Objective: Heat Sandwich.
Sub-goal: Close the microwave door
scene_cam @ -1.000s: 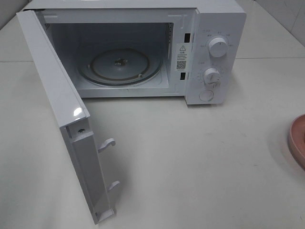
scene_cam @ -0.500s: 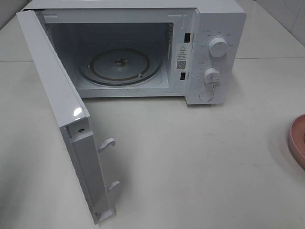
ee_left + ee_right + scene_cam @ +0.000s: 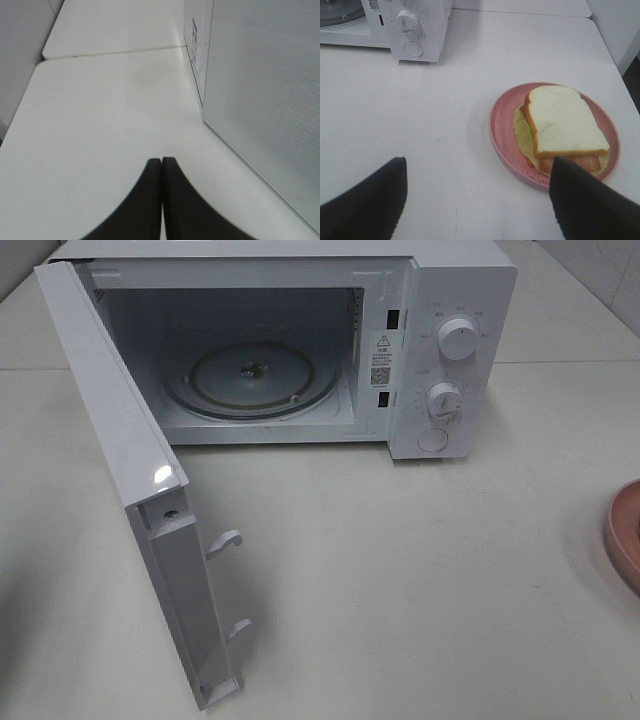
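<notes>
Two tools: the left tool (image 3: 161, 200) has just closed, its fingers pressed flat together on nothing; the right tool (image 3: 477, 200) stands wide apart, also with nothing in it.
Landmark: the microwave (image 3: 440, 300) sits on the bench (image 3: 420, 580), its door (image 3: 120, 470) swung fully out, its glass turntable (image 3: 250, 380) bare.
Left tool place: beside the outer face of the microwave door, above bare bench; out of sight in the high view.
Sandwich: the sandwich (image 3: 560, 127) lies on the pink plate (image 3: 502, 130), on the bench well off to the microwave's dial side and nearer the front; only the plate's rim (image 3: 625, 535) shows in the high view.
Right tool place: hovering short of the plate, one finger overlapping its near edge in the wrist view.
Reading: with the left tool shut and clear of the door, the opening step looks finished; fetching the sandwich probably falls to the right tool.
Progress: early, nothing loaded yet.
</notes>
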Available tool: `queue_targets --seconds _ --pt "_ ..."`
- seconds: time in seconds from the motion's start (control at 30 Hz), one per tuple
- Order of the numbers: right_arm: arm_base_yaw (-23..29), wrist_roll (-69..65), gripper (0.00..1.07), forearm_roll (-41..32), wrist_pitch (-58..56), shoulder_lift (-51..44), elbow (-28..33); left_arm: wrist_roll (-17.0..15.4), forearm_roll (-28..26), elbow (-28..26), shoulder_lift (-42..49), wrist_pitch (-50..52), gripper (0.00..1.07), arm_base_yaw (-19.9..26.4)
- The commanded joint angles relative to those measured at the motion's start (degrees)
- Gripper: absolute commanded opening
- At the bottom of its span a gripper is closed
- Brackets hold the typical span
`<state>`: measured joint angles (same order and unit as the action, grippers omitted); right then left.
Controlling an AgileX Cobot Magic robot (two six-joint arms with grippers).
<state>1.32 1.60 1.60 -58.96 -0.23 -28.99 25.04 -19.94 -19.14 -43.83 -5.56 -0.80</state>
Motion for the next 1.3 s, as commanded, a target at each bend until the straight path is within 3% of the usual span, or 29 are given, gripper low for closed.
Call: queue_targets --seconds 0.03,0.2,0.37,0.4,0.43,0.47,0.5,0.53,0.6,0.8,1.07,1.3 --pt "-0.29 0.06 0.76 -0.06 0.11 -1.55 0.17 2.92 -0.4 1.66 -2.81 9.4 0.0 -3.38" --pt "-0.29 0.06 0.76 -0.06 0.11 -1.55 0.17 3.09 0.23 4.3 -7.96 21.54 0.0 -8.77" --pt "-0.29 0.06 0.76 -0.06 0.11 -1.55 0.17 -2.18 3.15 4.98 -12.61 31.51 0.0 -12.49" --pt "-0.29 0.06 0.76 -0.06 0.11 -1.55 0.17 -3.95 5.1 4.98 -13.69 33.29 0.0 -13.18" --pt "-0.29 0.06 0.76 -0.06 0.11 -1.55 0.17 -8.54 9.63 4.98 -16.1 36.15 0.0 -14.32" --pt "-0.29 0.06 0.76 -0.06 0.11 -1.55 0.17 -11.17 12.32 4.93 -17.36 37.24 0.0 -14.67" --pt "-0.29 0.06 0.76 -0.06 0.11 -1.55 0.17 -11.17 12.32 4.93 -17.36 37.24 0.0 -14.67" --pt "-0.29 0.06 0.76 -0.06 0.11 -1.55 0.17 -13.41 14.32 4.76 -18.33 37.7 0.0 -14.78" --pt "-0.29 0.06 0.76 -0.06 0.11 -1.55 0.17 -20.8 21.31 4.58 -21.66 38.85 0.0 -14.78" --pt "-0.29 0.06 0.76 -0.06 0.11 -1.55 0.17 -29.79 30.65 3.09 -26.99 41.02 0.0 -14.78" --pt "-0.29 0.06 0.76 -0.06 0.11 -1.55 0.17 -34.89 36.38 0.06 -31.68 43.6 0.0 -14.78" --pt "-0.29 0.06 0.76 -0.06 0.11 -1.55 0.17 -35.52 37.99 -1.89 -34.95 44.92 0.0 -14.78"
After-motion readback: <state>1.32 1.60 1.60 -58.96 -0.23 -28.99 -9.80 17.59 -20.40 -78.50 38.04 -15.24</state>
